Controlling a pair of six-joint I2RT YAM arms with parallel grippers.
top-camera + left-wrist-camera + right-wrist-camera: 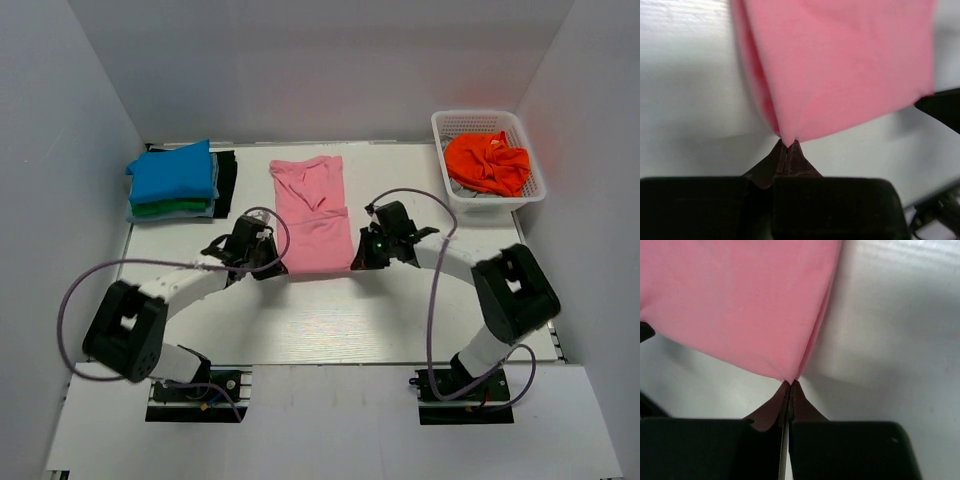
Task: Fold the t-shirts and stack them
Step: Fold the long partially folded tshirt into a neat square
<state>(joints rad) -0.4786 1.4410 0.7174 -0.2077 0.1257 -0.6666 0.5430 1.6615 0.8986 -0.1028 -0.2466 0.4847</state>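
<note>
A light pink t-shirt (314, 212) lies lengthwise in the middle of the white table, its sides folded in to a narrow strip. My left gripper (279, 268) is shut on its near left corner (788, 136). My right gripper (352, 265) is shut on its near right corner (791, 375). Both corners are pinched between the fingertips, the cloth (840, 65) spreading away from them. A folded bright blue t-shirt (172, 173) lies on a folded green t-shirt (168, 210) at the back left. An orange t-shirt (487, 161) is bunched in the basket.
A white lattice basket (528, 150) stands at the back right. A dark cloth (227, 181) lies beside the stack of folded shirts. White walls close in the table at the back and both sides. Cables loop from both arms over the table.
</note>
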